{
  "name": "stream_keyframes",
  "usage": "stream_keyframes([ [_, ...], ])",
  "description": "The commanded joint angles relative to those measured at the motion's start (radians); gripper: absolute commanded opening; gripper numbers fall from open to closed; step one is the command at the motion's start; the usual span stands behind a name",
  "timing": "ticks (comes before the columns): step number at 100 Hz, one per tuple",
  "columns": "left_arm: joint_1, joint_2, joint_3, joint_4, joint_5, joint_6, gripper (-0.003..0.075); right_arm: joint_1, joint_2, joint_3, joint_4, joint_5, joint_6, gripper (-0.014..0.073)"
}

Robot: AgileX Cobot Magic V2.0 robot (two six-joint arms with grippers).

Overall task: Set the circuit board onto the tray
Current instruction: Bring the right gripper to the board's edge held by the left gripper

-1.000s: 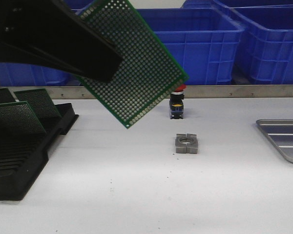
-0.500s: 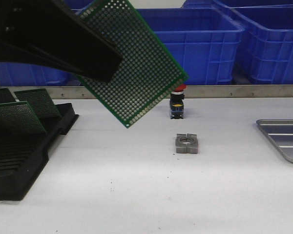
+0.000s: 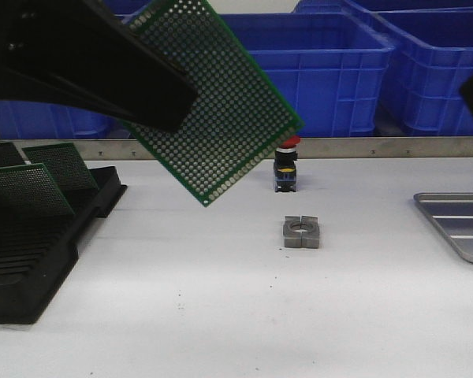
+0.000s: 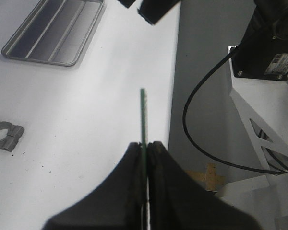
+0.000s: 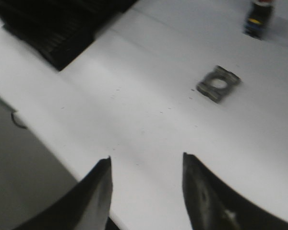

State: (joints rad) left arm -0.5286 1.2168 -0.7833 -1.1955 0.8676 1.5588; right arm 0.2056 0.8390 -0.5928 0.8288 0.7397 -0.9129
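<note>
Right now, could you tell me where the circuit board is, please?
In the front view, the circuit board hangs tilted above the table's left half, pinched in the left end effector, right of the black rack.

Front cam: raised above table (image 3: 221,315), faces fwd and down toward blue crates (image 3: 315,71) at far side; left gripper (image 3: 177,98) sits v. close to lens, filling upper left. Left wrist cam: looks steeply down along fingers (image 4: 134,177), circuit board (image 4: 143,115) edge-on, table edge + floor visible. Right wrist cam: high, angled down, blurred. All 3 share the metal block (image 3: 301,232) (image 4: 4,135) (image 5: 219,84); front + left wrist share tray (image 3: 457,220) (image 4: 55,31); front + right wrist share black rack (image 3: 31,260) (image 5: 62,28).
</note>
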Motion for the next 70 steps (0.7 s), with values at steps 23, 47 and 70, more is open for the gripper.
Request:
stream_keyframes([
  [23, -0.008, -0.019, -0.032, -0.064, 0.009, -0.007, -0.0017, 0.218, 0.144, -0.056, 0.28, -0.025, -0.43, 0.0486],
  [47, -0.008, -0.019, -0.032, -0.064, 0.009, -0.007, -0.0017, 0.307, 0.286, -0.155, 0.344, 0.021, -0.484, 0.0486],
  [70, -0.008, -0.019, -0.032, -0.064, 0.009, -0.007, -0.0017, 0.314, 0.396, -0.23, 0.383, 0.084, -0.484, 0.0373],
])
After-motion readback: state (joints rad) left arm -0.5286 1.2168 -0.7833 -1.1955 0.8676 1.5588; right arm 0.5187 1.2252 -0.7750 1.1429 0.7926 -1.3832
